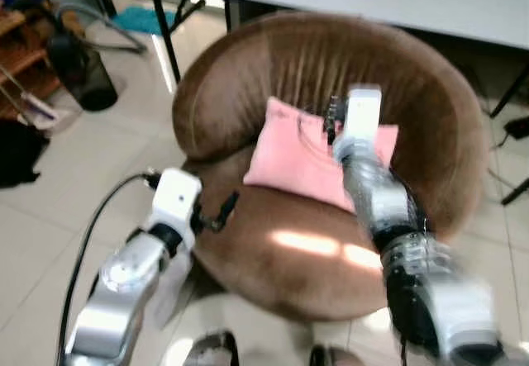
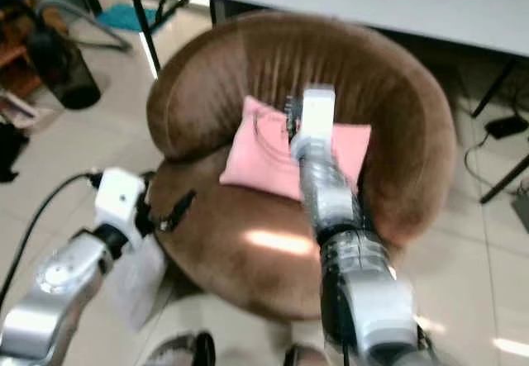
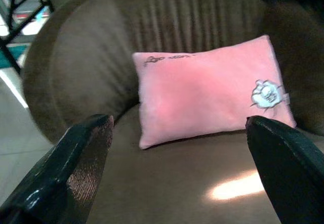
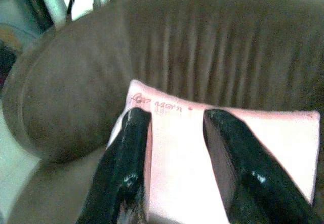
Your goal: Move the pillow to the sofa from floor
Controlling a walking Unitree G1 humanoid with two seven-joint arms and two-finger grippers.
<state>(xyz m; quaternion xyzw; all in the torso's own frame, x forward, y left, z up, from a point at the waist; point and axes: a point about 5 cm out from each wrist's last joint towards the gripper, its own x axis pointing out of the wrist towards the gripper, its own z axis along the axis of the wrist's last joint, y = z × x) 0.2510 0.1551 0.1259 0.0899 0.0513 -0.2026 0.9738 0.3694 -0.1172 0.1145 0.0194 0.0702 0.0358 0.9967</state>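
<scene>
On the brown sofa [image 1: 430, 118] leans a pink rectangular pillow [image 3: 202, 92].

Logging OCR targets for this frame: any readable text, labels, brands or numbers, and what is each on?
Pink pillow, top corner: a short line of dark cursive stitching, too blurred to read.
Pillow, other end: a small white patch, a picture rather than words as far as can be made out.
Brown sofa, both grippers and floor: no text visible.

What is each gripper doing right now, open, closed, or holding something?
Left gripper: jaws wide open, holding nothing, near the sofa's front.
Right gripper: jaws open, over the pink pillow.
</scene>
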